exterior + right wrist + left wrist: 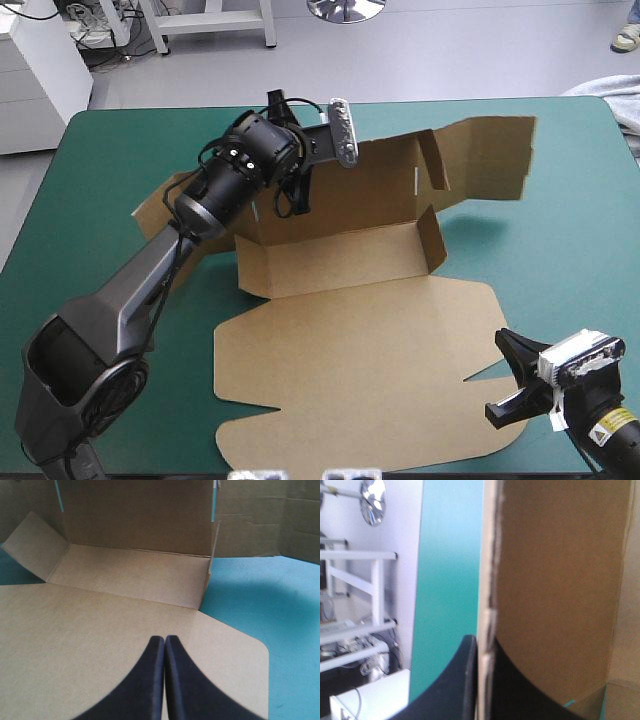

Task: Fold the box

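The brown box (340,350) lies in the middle of the teal-green table with its large front panel flat. Its back wall (340,190) stands raised, a short side flap (432,240) up at its right end, and more panels (490,150) lean beyond it. My left gripper (300,190) is shut on the top edge of that back wall; in the left wrist view the board edge (487,595) runs between the black fingers (462,680) of the gripper (482,647). My right gripper (510,372) is shut, holds nothing, and hovers over the flat panel's near right corner (235,665); its tips (165,641) point at the raised wall (135,510).
A pale cloth (612,95) lies over the table's far right corner. A box flap (155,205) spreads toward the left edge. Bare teal-green cover (560,250) shows right of the box.
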Robot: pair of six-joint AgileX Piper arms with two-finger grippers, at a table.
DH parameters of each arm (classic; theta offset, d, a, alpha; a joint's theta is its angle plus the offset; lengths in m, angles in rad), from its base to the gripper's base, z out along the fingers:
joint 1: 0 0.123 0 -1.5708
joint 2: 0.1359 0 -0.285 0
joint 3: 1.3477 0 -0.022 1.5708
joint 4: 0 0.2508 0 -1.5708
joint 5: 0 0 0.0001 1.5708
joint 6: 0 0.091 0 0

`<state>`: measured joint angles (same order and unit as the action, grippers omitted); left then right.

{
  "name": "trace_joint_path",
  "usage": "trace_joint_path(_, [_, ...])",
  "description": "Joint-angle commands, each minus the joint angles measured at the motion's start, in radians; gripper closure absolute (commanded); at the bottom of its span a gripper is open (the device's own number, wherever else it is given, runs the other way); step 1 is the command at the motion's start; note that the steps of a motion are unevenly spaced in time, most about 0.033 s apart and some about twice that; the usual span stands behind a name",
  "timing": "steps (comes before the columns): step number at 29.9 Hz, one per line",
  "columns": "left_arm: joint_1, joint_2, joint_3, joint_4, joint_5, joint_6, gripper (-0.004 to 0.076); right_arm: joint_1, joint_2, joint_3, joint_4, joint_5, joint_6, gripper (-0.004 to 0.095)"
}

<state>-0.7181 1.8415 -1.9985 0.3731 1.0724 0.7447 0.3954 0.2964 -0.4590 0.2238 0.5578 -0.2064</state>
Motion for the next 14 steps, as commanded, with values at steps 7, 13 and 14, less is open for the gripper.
trace_joint_path(7, [-0.074,-0.069,0.023,0.112,-0.132,-0.005,0.0734,0.000,0.009,-0.035,0.003,-0.048,-0.008,0.0921])
trace_joint_path(13, [-0.085,-0.134,0.200,0.207,-0.200,-0.066,0.0734,0.000,0.009,-0.035,0.003,-0.047,0.021,0.0921])
trace_joint_path(14, [-0.094,-0.154,0.241,0.216,-0.232,-0.069,0.0734,0.000,0.011,-0.035,0.003,-0.047,0.021,0.0921])
